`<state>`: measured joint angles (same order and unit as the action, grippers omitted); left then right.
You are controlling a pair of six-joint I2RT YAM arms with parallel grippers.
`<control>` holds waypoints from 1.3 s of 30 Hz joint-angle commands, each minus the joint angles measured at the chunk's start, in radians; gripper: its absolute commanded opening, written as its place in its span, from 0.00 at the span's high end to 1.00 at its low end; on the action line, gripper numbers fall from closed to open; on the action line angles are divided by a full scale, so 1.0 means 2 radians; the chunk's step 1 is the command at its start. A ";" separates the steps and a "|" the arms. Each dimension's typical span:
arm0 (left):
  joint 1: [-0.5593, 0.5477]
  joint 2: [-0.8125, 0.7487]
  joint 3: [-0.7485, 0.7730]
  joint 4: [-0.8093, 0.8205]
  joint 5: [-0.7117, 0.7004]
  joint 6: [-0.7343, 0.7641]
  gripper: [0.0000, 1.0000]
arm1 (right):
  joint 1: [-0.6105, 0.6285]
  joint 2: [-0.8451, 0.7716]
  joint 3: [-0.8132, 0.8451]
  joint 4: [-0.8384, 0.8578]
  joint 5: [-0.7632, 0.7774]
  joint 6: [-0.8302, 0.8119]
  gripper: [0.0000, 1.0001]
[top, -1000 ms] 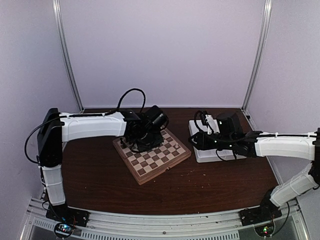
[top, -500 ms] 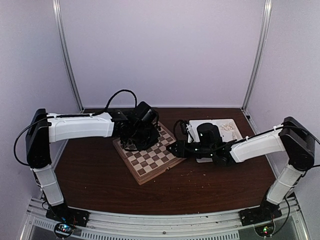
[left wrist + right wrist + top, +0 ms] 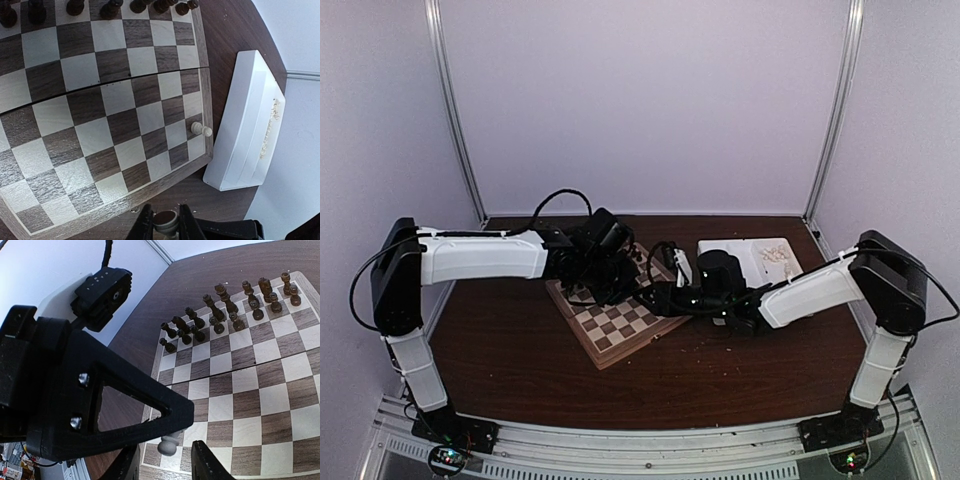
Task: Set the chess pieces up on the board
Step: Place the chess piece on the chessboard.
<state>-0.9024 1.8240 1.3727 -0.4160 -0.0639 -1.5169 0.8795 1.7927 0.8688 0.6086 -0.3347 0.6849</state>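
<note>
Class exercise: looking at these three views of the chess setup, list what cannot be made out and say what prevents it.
- Top view: the board is partly covered by both arms.
- Top view: cream pieces in the white tray are too small to identify.
- Left wrist view: the piece between the fingers is cut off by the bottom edge.
- Right wrist view: the near-left squares hide behind the left gripper.

Matt wooden board (image 3: pixel 105 125), glossy dark wood table (image 3: pixel 720 370), smooth white plastic tray (image 3: pixel 247 125).

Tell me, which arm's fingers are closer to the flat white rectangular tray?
The right. The right gripper sits over the chessboard's edge facing the tray; the left gripper hangs over the board's middle, farther away.
</note>
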 commanded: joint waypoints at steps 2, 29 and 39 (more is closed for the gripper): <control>0.005 -0.009 -0.007 0.031 0.020 -0.014 0.84 | 0.004 0.012 0.027 0.006 0.026 -0.006 0.65; 0.024 -0.057 -0.042 0.023 -0.036 0.041 0.40 | 0.004 -0.012 0.058 -0.134 0.050 -0.037 0.99; 0.059 -0.180 -0.141 0.059 -0.066 0.304 0.37 | 0.003 -0.001 0.228 -0.490 0.017 -0.115 0.96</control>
<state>-0.7967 1.5265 1.1507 -0.3523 -0.1673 -1.2156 0.8814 1.7767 1.1667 -0.0063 -0.2672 0.5449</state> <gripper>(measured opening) 0.628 0.103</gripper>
